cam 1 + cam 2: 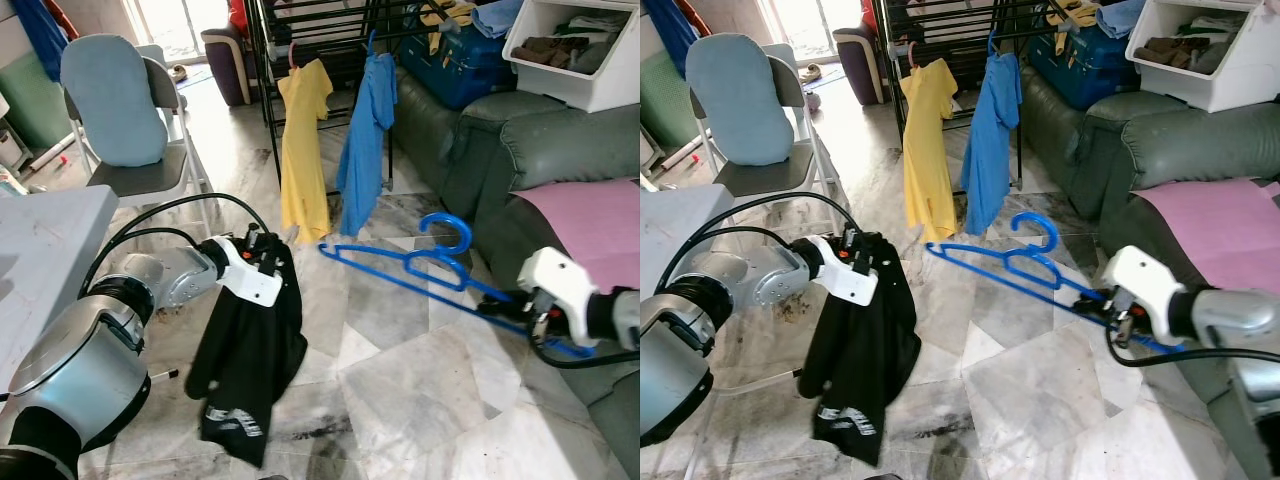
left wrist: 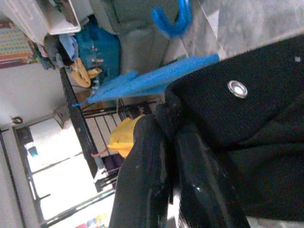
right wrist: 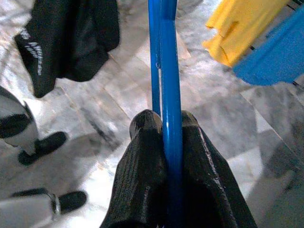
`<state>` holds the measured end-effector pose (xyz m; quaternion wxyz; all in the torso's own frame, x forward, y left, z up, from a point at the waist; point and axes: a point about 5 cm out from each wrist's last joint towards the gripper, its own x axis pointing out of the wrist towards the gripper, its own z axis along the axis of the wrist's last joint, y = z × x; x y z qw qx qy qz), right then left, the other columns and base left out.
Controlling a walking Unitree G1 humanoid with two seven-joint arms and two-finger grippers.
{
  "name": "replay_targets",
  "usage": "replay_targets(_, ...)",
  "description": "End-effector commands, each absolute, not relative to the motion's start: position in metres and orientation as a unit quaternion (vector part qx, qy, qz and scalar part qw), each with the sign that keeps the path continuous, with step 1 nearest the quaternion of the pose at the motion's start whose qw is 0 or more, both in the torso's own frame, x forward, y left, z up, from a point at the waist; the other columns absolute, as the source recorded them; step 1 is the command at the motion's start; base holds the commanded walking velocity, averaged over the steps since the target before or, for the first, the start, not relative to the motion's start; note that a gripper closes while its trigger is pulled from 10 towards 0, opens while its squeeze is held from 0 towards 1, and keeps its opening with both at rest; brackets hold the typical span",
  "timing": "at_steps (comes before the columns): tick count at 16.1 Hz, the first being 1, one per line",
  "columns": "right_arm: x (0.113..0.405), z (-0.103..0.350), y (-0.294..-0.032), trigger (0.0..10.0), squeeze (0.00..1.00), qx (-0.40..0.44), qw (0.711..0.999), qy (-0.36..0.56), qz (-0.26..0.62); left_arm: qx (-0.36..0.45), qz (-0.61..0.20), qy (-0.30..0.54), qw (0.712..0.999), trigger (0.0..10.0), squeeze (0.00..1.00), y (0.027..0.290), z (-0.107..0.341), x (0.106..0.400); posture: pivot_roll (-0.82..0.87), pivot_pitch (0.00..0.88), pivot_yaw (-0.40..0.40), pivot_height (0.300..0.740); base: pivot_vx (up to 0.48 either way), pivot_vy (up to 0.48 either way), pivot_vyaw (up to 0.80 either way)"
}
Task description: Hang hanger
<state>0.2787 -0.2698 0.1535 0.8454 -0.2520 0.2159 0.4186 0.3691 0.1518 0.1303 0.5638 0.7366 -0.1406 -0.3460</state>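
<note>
A blue plastic hanger (image 1: 420, 262) is held out level above the marble floor, its hook (image 1: 447, 232) pointing up. My right gripper (image 1: 530, 312) is shut on one end of it; the fingers (image 3: 142, 142) clamp the blue bar (image 3: 168, 95). My left gripper (image 1: 262, 252) is shut on the top edge of a black garment (image 1: 250, 360), which hangs down limp with white print near its hem. In the left wrist view the fingers (image 2: 152, 166) pinch the black cloth (image 2: 247, 123), with the hanger (image 2: 147, 80) beyond.
A black drying rack (image 1: 310, 40) at the back holds a yellow shirt (image 1: 303, 150) and a blue shirt (image 1: 365, 140) on hangers. A green sofa (image 1: 500, 150) with a pink cloth (image 1: 590, 220) stands at right, a chair (image 1: 130, 110) at left, a grey table edge (image 1: 50, 240) near left.
</note>
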Motion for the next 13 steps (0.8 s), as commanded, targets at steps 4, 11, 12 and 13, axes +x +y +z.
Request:
replay_targets(4,0.278,0.146,-0.255,10.0,0.00,-0.234,0.828,0.221,0.459,0.700,-0.358,-0.207,0.582,10.0,0.00,0.129,0.151,0.371,-0.11,0.000,0.091,0.740,0.000,0.000,0.00)
replay_targets(11,0.268,0.144,-0.254,10.0,0.00,-0.202,0.813,0.240,0.490,0.676,-0.344,-0.249,0.602,10.0,0.00,0.121,0.158,0.370,-0.11,0.000,0.088,0.740,0.000,0.000,0.00)
replay_targets(12,0.265,0.141,-0.253,10.0,0.00,-0.191,0.811,0.247,0.495,0.660,-0.333,-0.258,0.622,10.0,0.00,0.118,0.165,0.371,-0.11,0.000,0.088,0.740,0.000,0.000,0.00)
replay_targets(13,0.264,0.136,-0.251,10.0,0.00,-0.171,0.814,0.251,0.495,0.641,-0.326,-0.269,0.641,10.0,0.00,0.115,0.172,0.372,-0.12,0.000,0.088,0.740,0.000,0.000,0.00)
